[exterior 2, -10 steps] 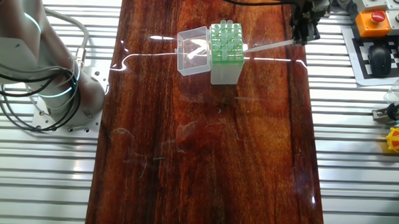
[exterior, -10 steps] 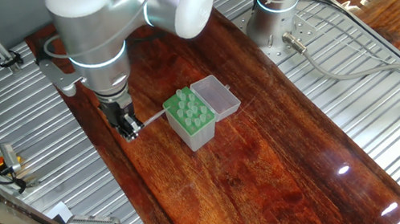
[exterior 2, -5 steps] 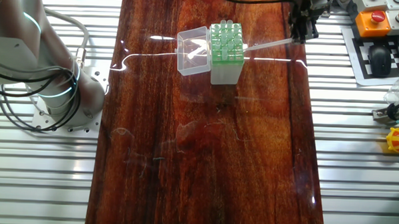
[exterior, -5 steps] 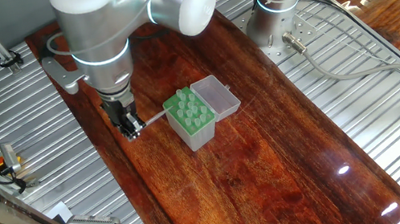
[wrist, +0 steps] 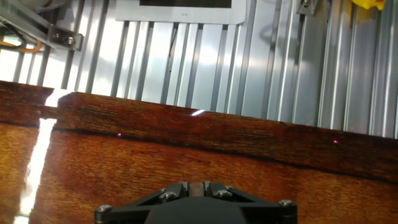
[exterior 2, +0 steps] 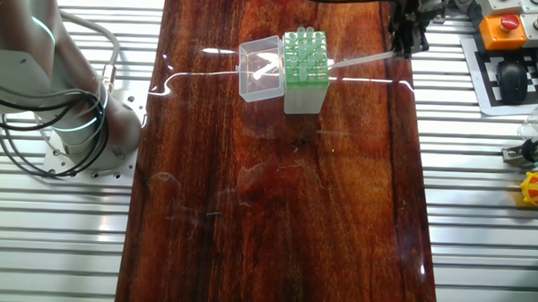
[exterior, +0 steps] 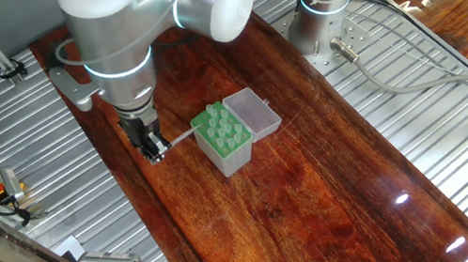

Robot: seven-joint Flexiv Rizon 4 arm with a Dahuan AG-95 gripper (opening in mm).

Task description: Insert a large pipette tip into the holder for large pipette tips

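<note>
The holder [exterior: 226, 137] is a small box with a green perforated top and a clear lid [exterior: 252, 115] hinged open beside it; it stands mid-table, also seen as the holder [exterior 2: 305, 68]. My gripper [exterior: 153, 148] hangs just left of it, shut on the wide end of the large pipette tip [exterior: 180, 138], a thin pale cone lying nearly level and pointing at the box. From the other side, the gripper [exterior 2: 407, 48] holds the tip [exterior 2: 366, 59] with its thin end at the box's edge. In the hand view the jaws [wrist: 196, 188] pinch the tip's butt end.
The dark wooden table [exterior: 293, 197] is flanked by ribbed metal surfaces [exterior: 7, 140]. The arm's own base [exterior: 324, 11] stands at the back. A red-button controller [exterior 2: 505, 29] and a keyboard lie beside the table edge near the gripper.
The arm shifted very slightly between one second ago and half a second ago; since then nothing has visibly moved. The tip stays in the grip.
</note>
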